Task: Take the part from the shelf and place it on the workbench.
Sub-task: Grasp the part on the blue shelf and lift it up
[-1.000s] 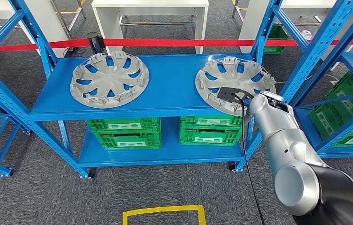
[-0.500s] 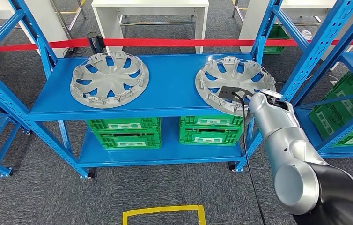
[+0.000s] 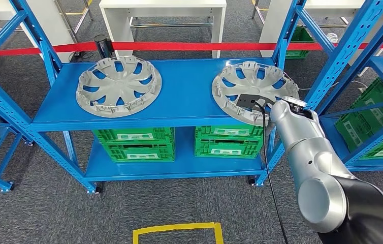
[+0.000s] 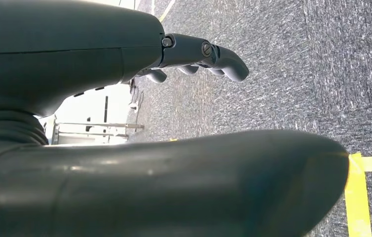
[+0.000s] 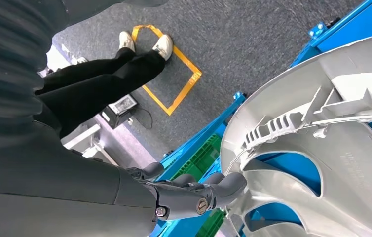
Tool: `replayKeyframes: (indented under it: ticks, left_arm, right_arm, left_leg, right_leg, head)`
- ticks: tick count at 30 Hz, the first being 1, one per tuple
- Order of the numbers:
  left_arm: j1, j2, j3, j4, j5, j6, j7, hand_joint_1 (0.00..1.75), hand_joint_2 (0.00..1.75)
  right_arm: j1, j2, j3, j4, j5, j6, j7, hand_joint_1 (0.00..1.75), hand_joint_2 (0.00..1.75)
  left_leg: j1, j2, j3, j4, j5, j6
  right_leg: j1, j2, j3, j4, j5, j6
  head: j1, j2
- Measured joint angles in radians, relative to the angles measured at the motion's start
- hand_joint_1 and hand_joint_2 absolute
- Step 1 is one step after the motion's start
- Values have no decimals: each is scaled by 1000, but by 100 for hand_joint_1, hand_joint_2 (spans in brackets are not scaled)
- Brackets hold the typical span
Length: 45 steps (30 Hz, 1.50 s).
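Note:
Two grey hubcaps lie ribbed side up on the blue shelf (image 3: 184,96). The right hubcap (image 3: 254,91) overhangs the shelf's front edge. My right arm (image 3: 301,137) reaches to its near rim, and the wrist hides the hand in the head view. In the right wrist view my right hand (image 5: 194,195) has its dark fingers (image 5: 226,183) against the edge of that hubcap (image 5: 322,148); the thumb stays clear of it and nothing is pinched. The left hubcap (image 3: 118,86) lies untouched. My left hand (image 4: 199,54) hangs over the carpet, fingers loosely apart and holding nothing.
Green crates (image 3: 133,145) fill the lower shelf. A blue upright (image 3: 326,66) stands just right of my arm, with another rack of crates (image 3: 372,117) beyond. Red tape (image 3: 179,46) and a white table (image 3: 164,7) lie behind. A person's legs (image 5: 100,79) stand by a yellow floor square.
My right arm has shifted very slightly to the right at the hubcap's rim, then stayed still. The hubcaps have not moved.

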State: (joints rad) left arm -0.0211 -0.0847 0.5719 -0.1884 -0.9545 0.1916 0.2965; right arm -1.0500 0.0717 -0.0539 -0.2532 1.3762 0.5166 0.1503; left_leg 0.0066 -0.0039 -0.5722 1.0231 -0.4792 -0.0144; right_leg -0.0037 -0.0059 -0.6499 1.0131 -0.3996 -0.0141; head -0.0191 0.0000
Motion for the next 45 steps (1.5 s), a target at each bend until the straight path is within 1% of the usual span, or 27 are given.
replayKeyframes:
  ticks: [8, 13, 20, 26, 28, 29, 31, 32, 33, 34, 35, 36, 37, 38, 39, 41, 42, 43, 44, 45]
  left_arm:
    - [0, 0, 1, 0, -7, 7, 13, 0, 0]
    - [0, 0, 1, -1, -16, 8, -2, 0, 0]
    - [0, 0, 6, -2, -9, 19, -18, 0, 0]
    - [0, 0, 12, -2, -5, 19, -10, 0, 0]
    - [0, 1, 13, -2, -5, 19, -11, 0, 0]
    - [0, 1, 15, -2, -6, 19, -12, 0, 0]
    - [0, 2, 17, -3, -6, 18, -14, 0, 0]
    - [1, 3, 18, -3, -7, 18, -14, 0, 0]
    - [1, 3, 18, -3, -8, 17, -15, 0, 0]
    - [1, 4, 18, -3, -9, 17, -15, 0, 0]
    - [1, 4, 19, -3, -9, 17, -15, 0, 0]
    - [1, 4, 19, -3, -9, 16, -16, 0, 0]
    - [1, 4, 19, -3, -10, 15, -16, 0, 0]
    - [3, 4, 19, -3, -10, 14, -16, 0, 0]
    - [4, 4, 19, -2, -10, 14, -16, 0, 0]
    - [5, 3, 20, -2, -11, 11, -15, 0, 0]
    - [4, 4, 20, -2, -12, 10, -15, 0, 0]
    - [2, 5, 21, -2, -12, 10, -15, 0, 0]
    - [2, 6, 21, -3, -12, 9, -15, 0, 0]
    - [1, 7, 22, -3, -12, 9, -14, 0, 0]
  right_arm:
    - [2, -1, 0, 0, -2, 0, 12, 0, 175]
    - [1, -7, 0, 0, -11, -4, 24, 0, 175]
    - [1, -13, 0, 0, -12, -4, 9, 0, 175]
    - [1, -11, 0, 0, -11, -4, 11, 0, 175]
    - [1, -9, 0, 0, -11, -4, 11, 0, 175]
    - [1, -9, 0, 0, -11, -4, 12, 0, 175]
    - [1, -9, 0, 0, -11, -4, 16, 0, 175]
    - [0, -9, 0, 0, -11, -4, 19, 0, 175]
    - [-3, -9, 0, 0, -12, -4, 21, 0, 175]
    - [-5, -9, 0, 0, -12, -4, 23, 0, 175]
    - [-7, -9, 0, 0, -12, -4, 25, 0, 175]
    - [-7, -10, 0, 1, -12, -4, 27, 0, 175]
    - [-4, -11, 0, 1, -12, -4, 29, 0, 175]
    - [-1, -11, 0, 2, -12, -4, 30, 0, 175]
    - [1, -11, 0, 3, -12, -4, 31, 0, 175]
    - [3, -12, 0, 3, -12, -4, 30, 0, 175]
    - [2, -12, 0, 4, -12, -4, 29, 0, 175]
    - [3, -13, 0, 5, -12, -3, 28, 0, 175]
    - [4, -14, 0, 6, -12, -3, 28, 0, 175]
    - [4, -15, 0, 6, -12, -2, 28, 0, 175]
  left_leg:
    - [0, 0, 0, 0, 0, 0]
    - [0, 0, 0, 0, 0, 0]
    - [0, 0, 0, 0, 0, 0]
    - [-6, 0, -6, 4, -1, 5]
    - [-9, -1, -10, 5, -1, 10]
    - [-9, -1, -12, 3, -2, 15]
    - [-7, -1, -7, -4, -9, 32]
    - [-4, -1, 1, -8, -13, 40]
    - [-3, -1, 8, -9, -16, 46]
    - [-3, 0, 14, -10, -17, 48]
    - [-2, 0, 17, -9, -18, 48]
    - [-1, 0, 19, -9, -20, 46]
    - [0, 0, 22, -8, -24, 43]
    - [3, 0, 27, -8, -28, 38]
    - [6, -1, 36, -7, -34, 31]
    - [15, -1, 54, -6, -52, 14]
    - [18, -1, 63, -6, -61, 5]
    - [19, -1, 69, -8, -69, -4]
    - [19, 0, 78, -11, -74, -14]
    - [19, -1, 87, -12, -75, -23]
  right_leg:
    - [0, 0, 0, 0, 0, 0]
    - [0, 0, 0, 0, 0, 0]
    - [0, 1, 0, 0, 0, 0]
    - [-6, -1, -1, -1, 3, 6]
    - [-9, -1, -1, -3, 5, 11]
    - [-10, -1, -1, 3, 9, 15]
    - [-12, -2, -5, 20, 14, 23]
    - [-12, -1, -13, 41, 8, 25]
    - [-13, 0, -29, 71, -9, 26]
    - [-14, 2, -54, 118, -35, 28]
    - [-14, 3, -87, 180, -66, 30]
    - [-16, 4, -122, 243, -93, 34]
    - [-17, 4, -149, 288, -107, 38]
    - [-19, 4, -160, 300, -103, 40]
    - [-21, 4, -150, 270, -80, 41]
    - [-27, 3, -88, 134, -11, 47]
    - [-27, 3, -62, 74, 0, 46]
    - [-24, 3, -45, 38, 1, 42]
    - [-21, 3, -37, 26, -11, 34]
    - [-17, 3, -33, 25, -25, 21]
  head:
    - [0, 0]
    - [0, 0]
    - [0, 0]
    - [0, 0]
    - [0, 0]
    - [0, 0]
    - [0, 0]
    - [0, 0]
    - [1, 0]
    - [1, 0]
    - [2, 0]
    - [2, 0]
    - [2, 0]
    - [2, 0]
    - [2, 0]
    - [2, 0]
    - [2, 0]
    - [3, 0]
    - [3, 0]
    - [4, 0]
